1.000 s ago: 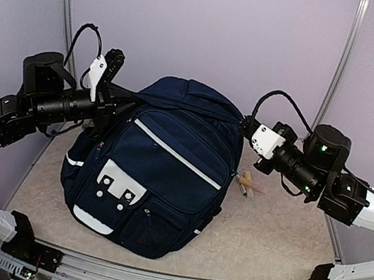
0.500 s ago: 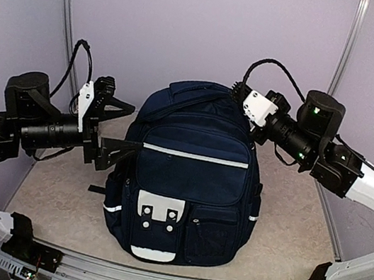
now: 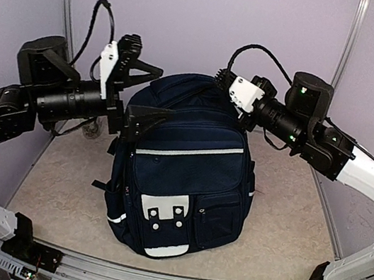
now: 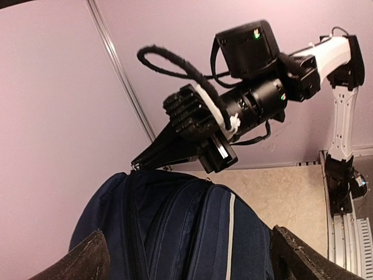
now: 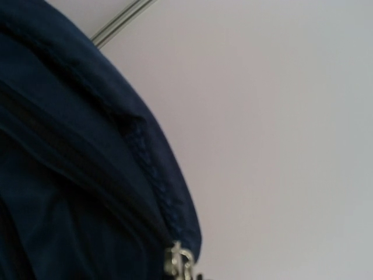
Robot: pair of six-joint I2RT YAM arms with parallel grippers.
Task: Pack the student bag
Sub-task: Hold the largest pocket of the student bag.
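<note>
Upright at the middle of the beige table (image 3: 279,234) stood the large navy-blue fabric backpack (image 3: 188,176). The left gripper (image 3: 164,93) gaped wide just beside its upper left; the right gripper (image 3: 220,81) pinched its far top edge.

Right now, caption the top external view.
Upright navy-blue fabric backpack; right fingers shut at its top, left fingers open beside it.
</note>
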